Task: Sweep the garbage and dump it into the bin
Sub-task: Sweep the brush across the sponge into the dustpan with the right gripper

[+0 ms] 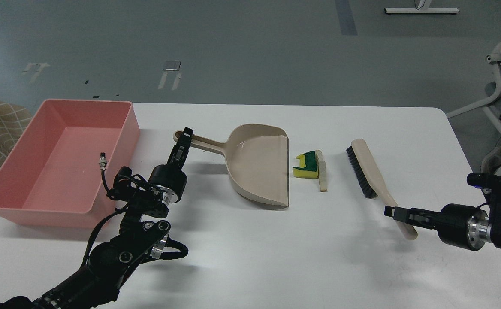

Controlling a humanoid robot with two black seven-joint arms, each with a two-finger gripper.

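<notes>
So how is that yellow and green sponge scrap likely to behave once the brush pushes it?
The sponge scrap looks foamy, so it is probably very light and may squash. Its flat underside suggests sliding or tumbling rather than rolling. It lies against the ridged stick, between brush and dustpan, so both would likely move together.

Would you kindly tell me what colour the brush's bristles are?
Black, on the beige brush, seen best in the head view.

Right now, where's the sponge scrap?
Head view: the sponge scrap lies on the white table just right of centre, between the dustpan mouth and the brush, with the ridged stick against its right side.
</notes>
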